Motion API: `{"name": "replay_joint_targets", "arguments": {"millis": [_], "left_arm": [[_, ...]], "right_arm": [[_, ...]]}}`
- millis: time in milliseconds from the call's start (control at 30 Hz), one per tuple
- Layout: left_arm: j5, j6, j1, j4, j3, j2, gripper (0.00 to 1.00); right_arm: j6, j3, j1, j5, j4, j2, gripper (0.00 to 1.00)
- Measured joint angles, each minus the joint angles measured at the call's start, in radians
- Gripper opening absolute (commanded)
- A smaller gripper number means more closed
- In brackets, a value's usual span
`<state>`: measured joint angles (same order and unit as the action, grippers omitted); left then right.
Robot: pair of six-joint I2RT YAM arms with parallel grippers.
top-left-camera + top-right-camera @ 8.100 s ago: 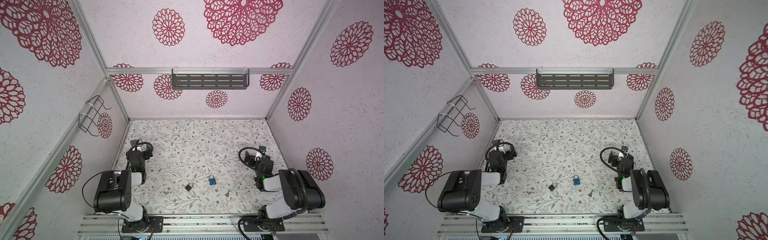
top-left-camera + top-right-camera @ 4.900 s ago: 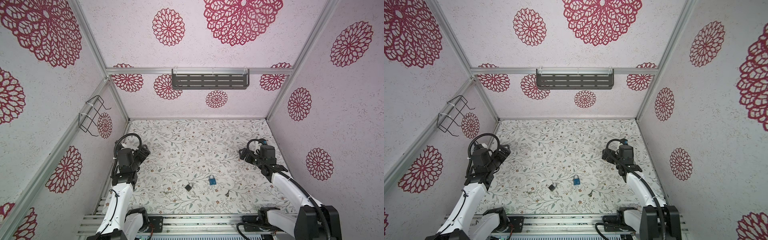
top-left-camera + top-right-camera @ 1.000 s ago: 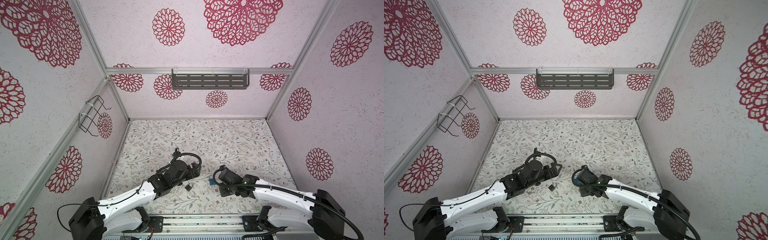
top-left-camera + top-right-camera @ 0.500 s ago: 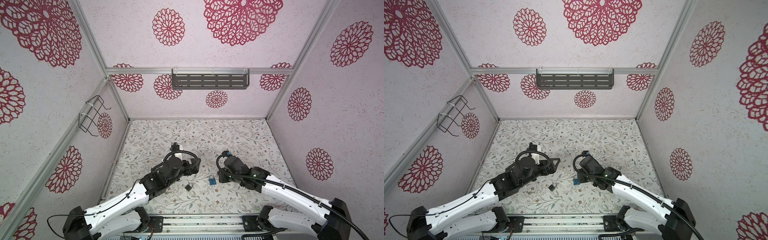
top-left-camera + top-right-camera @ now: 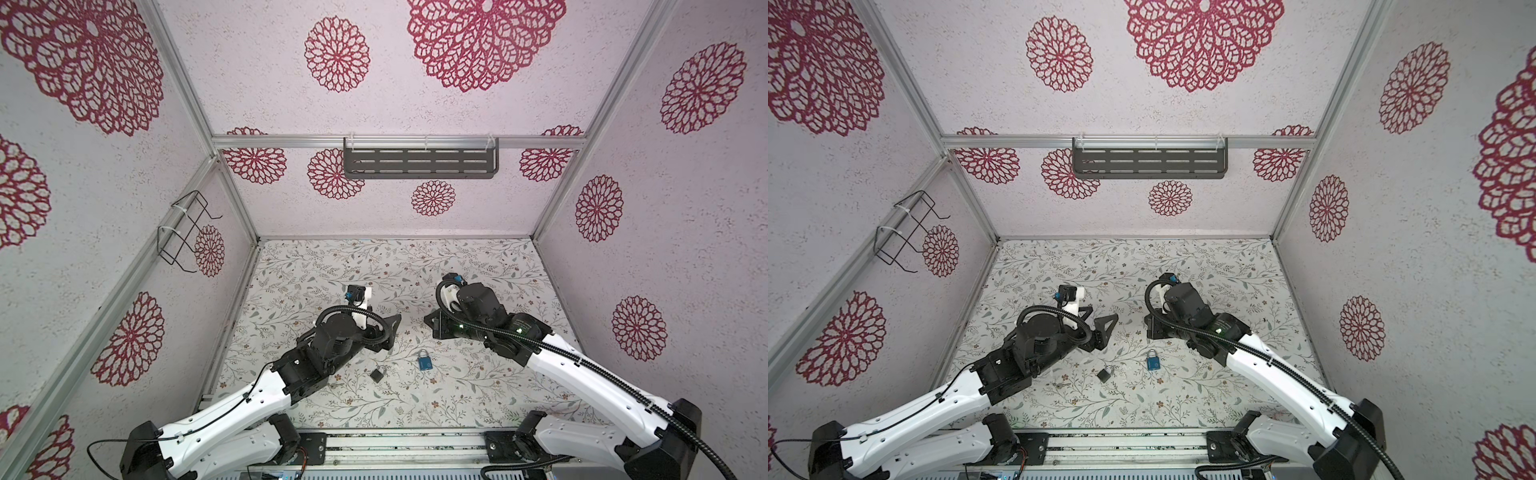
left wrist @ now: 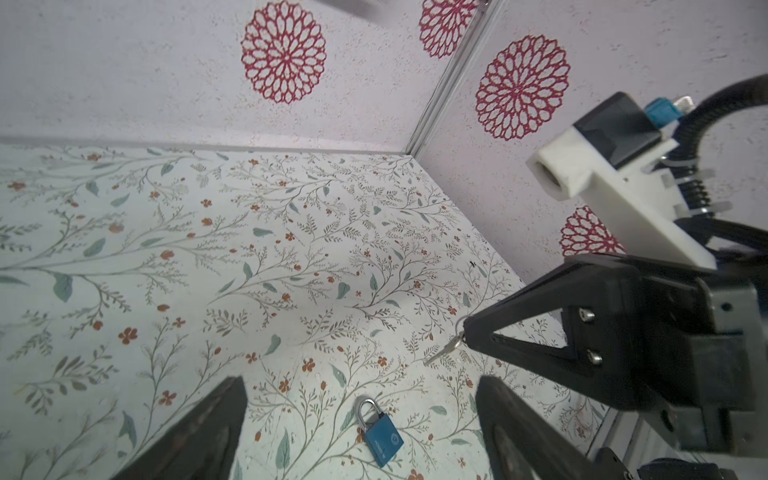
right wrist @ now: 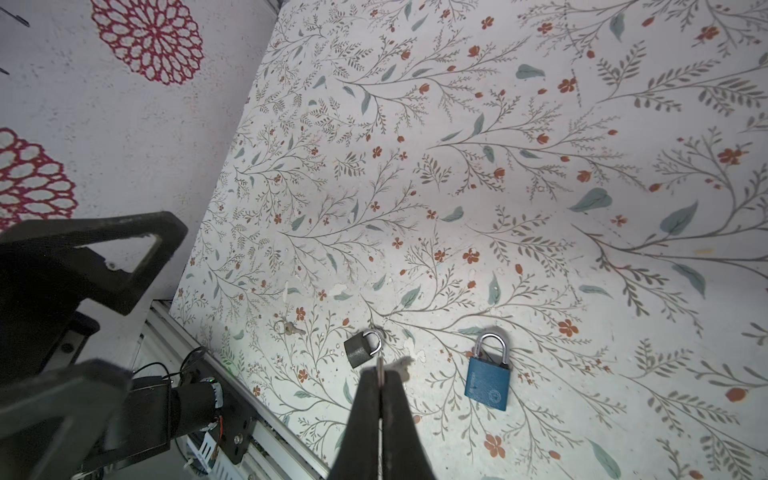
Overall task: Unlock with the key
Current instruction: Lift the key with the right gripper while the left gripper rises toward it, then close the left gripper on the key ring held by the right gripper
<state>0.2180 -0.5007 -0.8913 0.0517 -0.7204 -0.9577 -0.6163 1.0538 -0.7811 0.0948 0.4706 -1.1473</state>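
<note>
Now right claw (image 6: 466,329) pinches key (image 6: 443,351), blade free.
Left claw (image 6: 360,380) gapes empty well above the table, facing the right claw and its key.

Slotted shelf (image 5: 419,165), seemingly metal, back wall; wire rack (image 5: 184,231).

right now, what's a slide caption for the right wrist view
Right gripper shut on a small silver key, blue padlock and dark grey padlock lying on the floral tabletop.
</note>
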Motion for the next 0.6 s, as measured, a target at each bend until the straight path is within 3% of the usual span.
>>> {"name": "replay_joint_targets", "arguments": {"millis": [233, 600], "left_arm": [[-0.038, 0.109, 0.000, -0.107, 0.063, 0.002, 0.75], [-0.097, 0.184, 0.000, -0.241, 0.110, -0.035, 0.68]], "right_arm": [[-0.003, 0.063, 0.000, 0.050, -0.002, -0.051, 0.00], [-0.013, 0.155, 0.000, 0.101, -0.009, -0.083, 0.00]]}}
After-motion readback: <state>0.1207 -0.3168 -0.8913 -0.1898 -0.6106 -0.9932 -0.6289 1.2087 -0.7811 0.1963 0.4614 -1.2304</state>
